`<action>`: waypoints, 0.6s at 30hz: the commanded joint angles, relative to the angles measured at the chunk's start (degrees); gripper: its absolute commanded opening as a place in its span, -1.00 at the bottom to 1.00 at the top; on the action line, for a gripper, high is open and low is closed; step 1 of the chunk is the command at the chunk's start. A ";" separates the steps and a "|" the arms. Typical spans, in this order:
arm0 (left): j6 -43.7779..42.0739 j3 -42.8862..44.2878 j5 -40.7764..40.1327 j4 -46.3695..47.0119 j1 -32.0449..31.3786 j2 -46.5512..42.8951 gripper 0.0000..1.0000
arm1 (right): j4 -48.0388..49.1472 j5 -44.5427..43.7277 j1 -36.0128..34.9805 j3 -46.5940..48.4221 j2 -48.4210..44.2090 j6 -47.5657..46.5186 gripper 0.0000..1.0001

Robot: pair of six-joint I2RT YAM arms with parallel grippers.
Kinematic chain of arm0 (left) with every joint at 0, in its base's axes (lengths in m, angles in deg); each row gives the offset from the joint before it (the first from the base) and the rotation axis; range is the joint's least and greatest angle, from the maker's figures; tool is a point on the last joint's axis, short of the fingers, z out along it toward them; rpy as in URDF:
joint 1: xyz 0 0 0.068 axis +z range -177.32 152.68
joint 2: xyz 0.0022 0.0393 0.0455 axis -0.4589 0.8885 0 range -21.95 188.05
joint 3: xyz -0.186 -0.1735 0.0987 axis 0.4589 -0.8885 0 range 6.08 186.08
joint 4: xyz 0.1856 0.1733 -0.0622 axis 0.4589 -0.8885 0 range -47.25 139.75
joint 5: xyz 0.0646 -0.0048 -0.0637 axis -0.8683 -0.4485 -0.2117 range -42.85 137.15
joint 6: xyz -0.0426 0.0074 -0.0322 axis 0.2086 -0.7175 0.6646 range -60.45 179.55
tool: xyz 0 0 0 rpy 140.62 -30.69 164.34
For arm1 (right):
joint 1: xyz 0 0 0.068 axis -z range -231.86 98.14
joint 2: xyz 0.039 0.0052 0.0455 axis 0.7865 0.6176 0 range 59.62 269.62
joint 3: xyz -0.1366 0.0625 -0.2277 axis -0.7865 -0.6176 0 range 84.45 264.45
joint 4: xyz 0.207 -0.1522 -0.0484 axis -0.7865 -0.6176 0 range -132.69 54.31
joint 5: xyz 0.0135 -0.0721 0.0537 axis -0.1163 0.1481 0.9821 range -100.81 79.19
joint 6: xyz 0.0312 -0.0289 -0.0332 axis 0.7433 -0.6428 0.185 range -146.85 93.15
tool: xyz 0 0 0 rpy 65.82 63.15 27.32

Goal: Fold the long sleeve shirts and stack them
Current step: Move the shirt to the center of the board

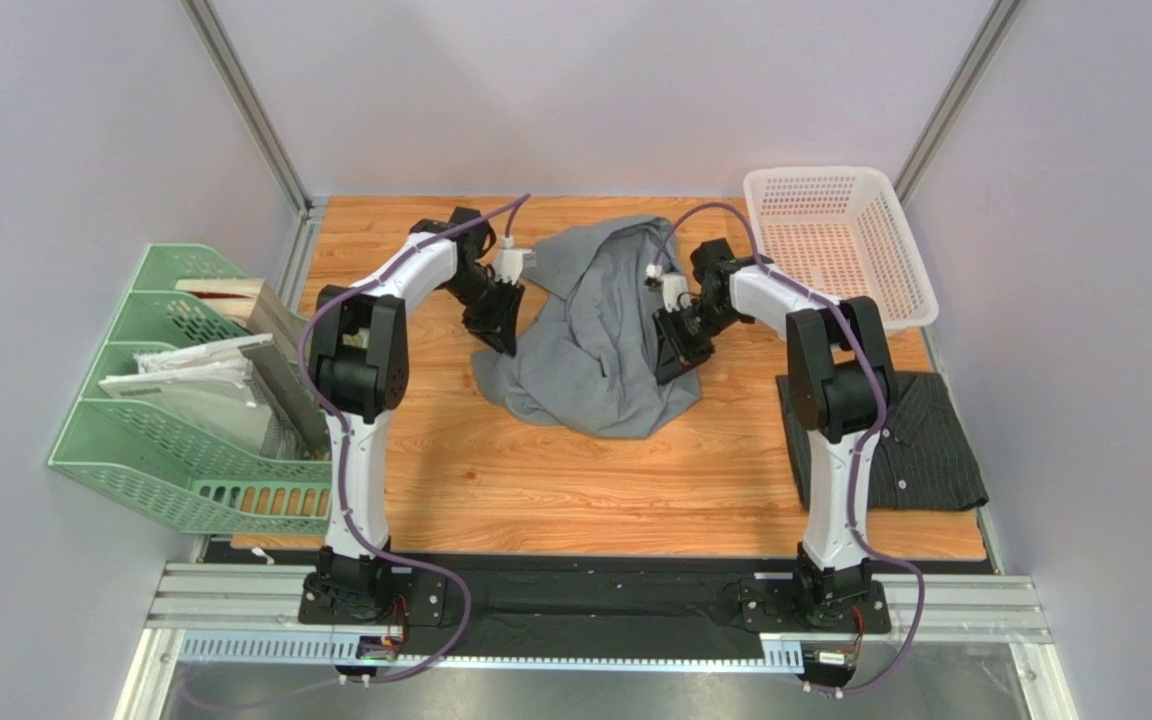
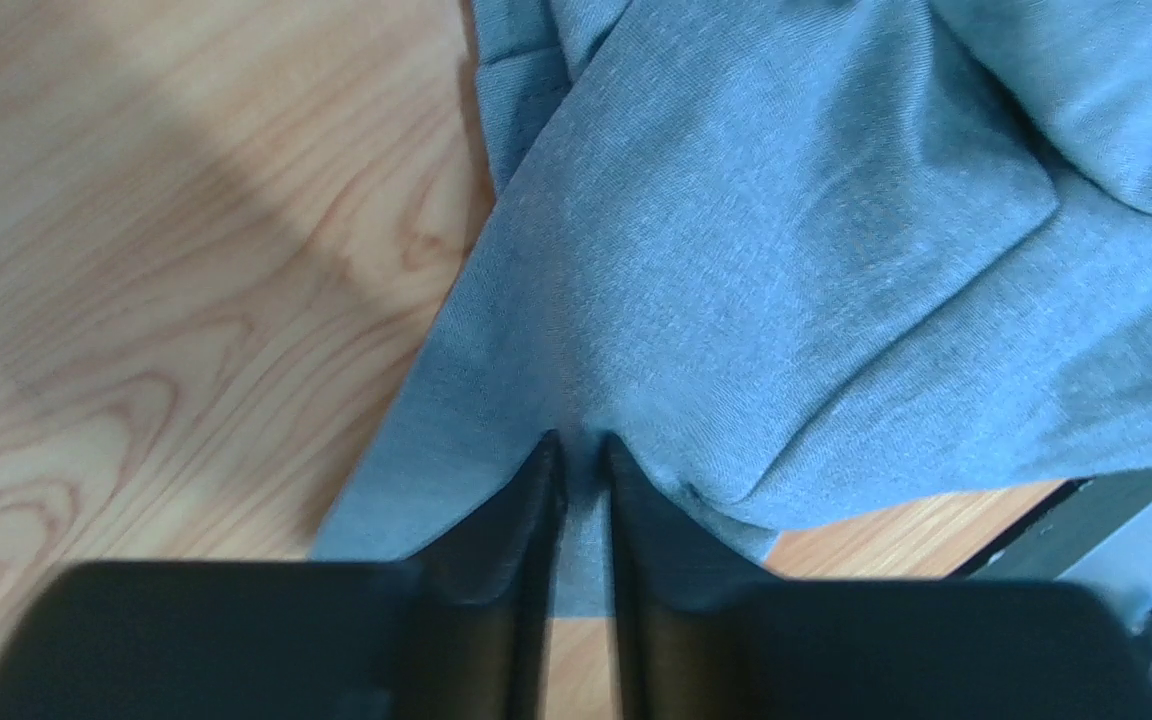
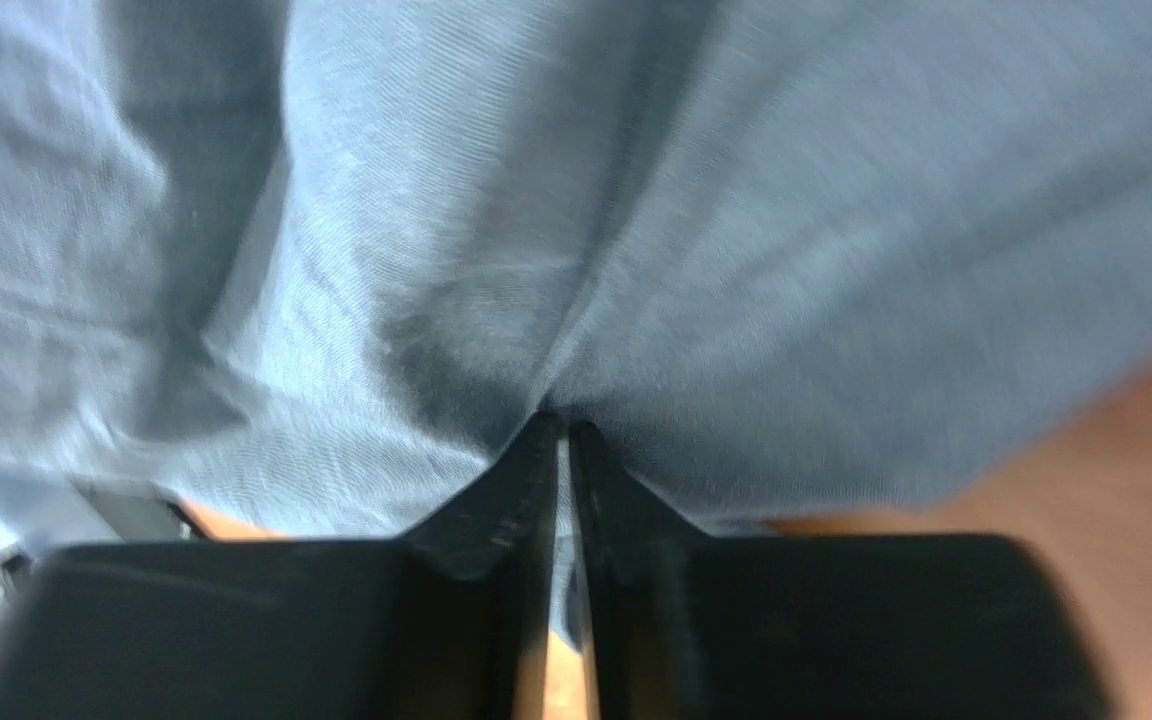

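The mid-grey long sleeve shirt (image 1: 590, 338) lies crumpled in the middle of the wooden table. My left gripper (image 1: 501, 323) is at its left edge, and in the left wrist view its fingers (image 2: 537, 495) pinch a fold of the grey cloth (image 2: 778, 270). At the shirt's right edge my right gripper (image 1: 677, 342) is shut on the grey fabric (image 3: 537, 225), with the jaws nearly touching. The dark pinstriped long sleeve shirt (image 1: 905, 443) lies folded flat at the table's right side, beside the right arm.
A white mesh basket (image 1: 898, 300) stands at the back right corner. Green file trays (image 1: 162, 450) holding papers and a box sit off the table's left edge. Grey walls close in the table on three sides.
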 commanded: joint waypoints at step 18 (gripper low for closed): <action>-10.58 3.64 -4.97 -8.18 11.10 -11.13 -0.38 | -11.40 -1.63 2.72 18.75 -10.14 -11.46 0.18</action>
